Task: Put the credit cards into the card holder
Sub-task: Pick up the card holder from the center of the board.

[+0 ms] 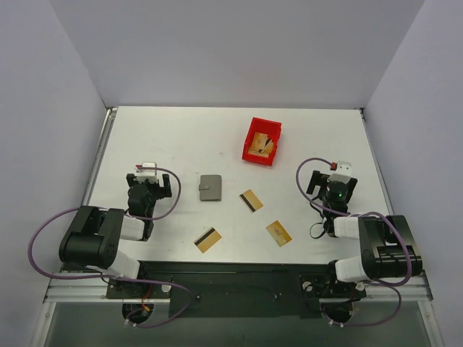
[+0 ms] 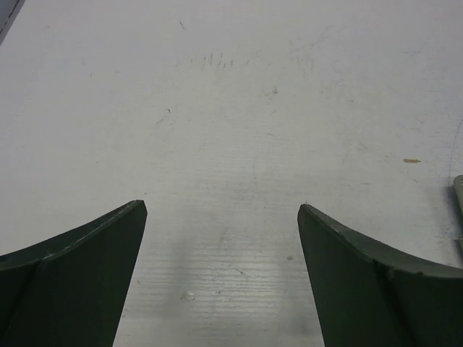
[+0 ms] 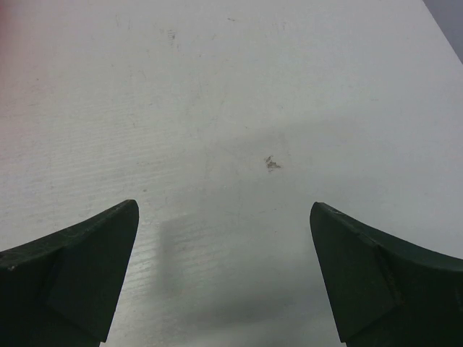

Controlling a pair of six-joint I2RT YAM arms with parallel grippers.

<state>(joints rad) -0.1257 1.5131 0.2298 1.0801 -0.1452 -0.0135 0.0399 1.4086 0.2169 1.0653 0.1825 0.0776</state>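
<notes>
From above, the small grey squarish card holder [image 1: 211,187] lies to the right of the left gripper [image 1: 150,177], nearer that arm. Three flat gold-tan credit cards [image 1: 251,200] lie diagonally between the arms, the unstriped one nearest the right gripper [image 1: 333,179]. Left wrist: dark green fingers [image 2: 87,267] spread wide over bare white table [image 2: 231,108]. Right wrist: its fingers likewise apart, holding nothing.
</notes>
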